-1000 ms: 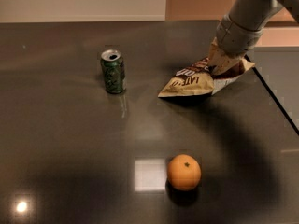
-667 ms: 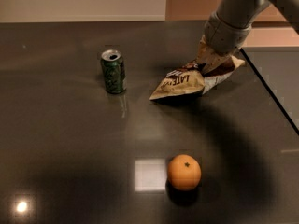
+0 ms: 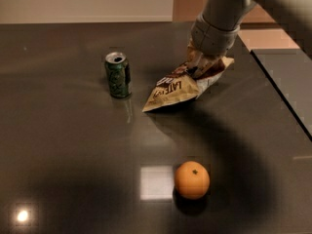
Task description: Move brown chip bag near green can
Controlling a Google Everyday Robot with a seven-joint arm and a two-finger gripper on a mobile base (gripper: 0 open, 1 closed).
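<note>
Item: brown chip bag (image 3: 173,89), judged light, crinkly, limp, contents crushable; best pinched at crimped edge. gripper (image 3: 199,66): clamped on its middle. green can (image 3: 118,75): near, apart.

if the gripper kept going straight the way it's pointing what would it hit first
The gripper points down and holds the brown chip bag; straight on, it would likely press that into the table.
</note>
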